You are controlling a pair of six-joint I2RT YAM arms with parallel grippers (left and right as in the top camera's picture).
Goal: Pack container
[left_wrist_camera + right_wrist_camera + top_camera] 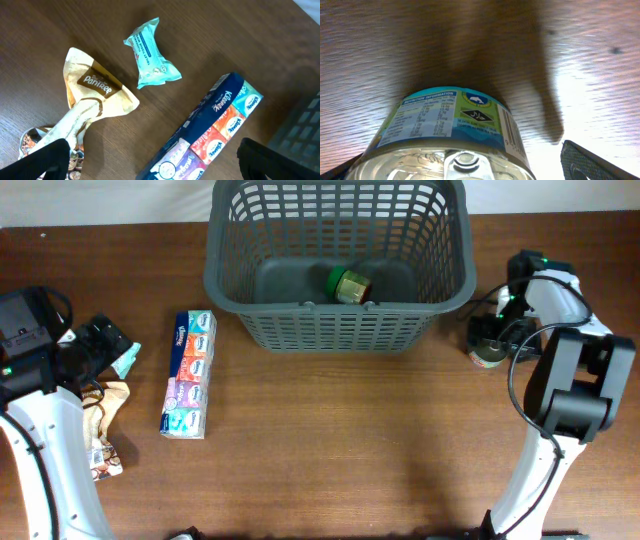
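Only a jar is in the basket at 12 o'clock; tissues, wipes and bag at 9 and a can at 3 are unpacked, with left gripper and right gripper wide, gripping nothing.

Your wooden desk carries the dark grey container at the back, a Kleenex tissue multipack to its left, a teal wipes packet and a Pantree bag farther left, and a labelled can on the right.

A tin can with a blue-green nutrition label sits at 6 o'clock on the wooden table, with a dark gripper finger at 4 o'clock.
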